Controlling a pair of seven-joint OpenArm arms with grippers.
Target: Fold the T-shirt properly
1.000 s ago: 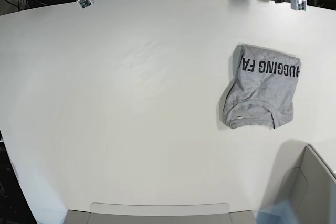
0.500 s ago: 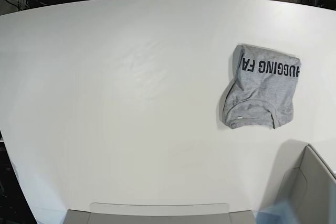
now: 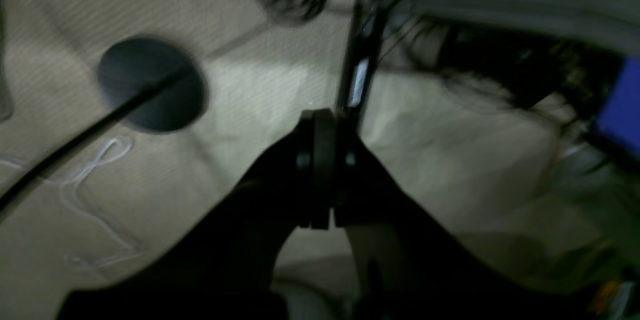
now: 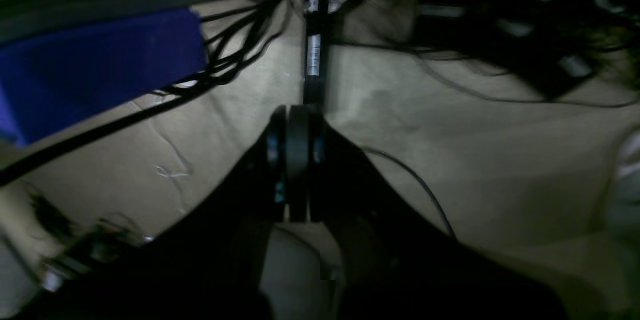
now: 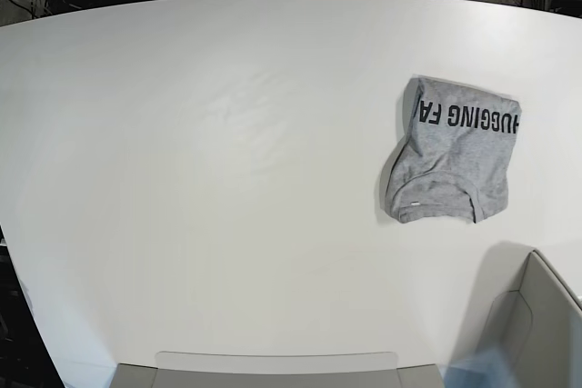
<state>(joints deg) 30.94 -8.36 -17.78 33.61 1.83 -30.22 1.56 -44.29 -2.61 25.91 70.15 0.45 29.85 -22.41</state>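
Logging heather-grey cotton T-shirt (image 5: 453, 154), folded compact on white desk (image 5: 227, 179); fold step looks finished. Left gripper (image 3: 322, 170), right gripper (image 4: 295, 160): both closed, empty. We judge next: nothing, or neaten.

Lettering on the T-shirt (image 5: 452, 163) near the table's (image 5: 227, 224) right edge cut short by the fold, reading only "HUGGING FA". Grey bin (image 5: 536, 329) at the bottom right corner cropped by the frame. Both wrist views dim and smeared; cables (image 4: 225, 68) and blue block (image 4: 95, 68) indistinct.
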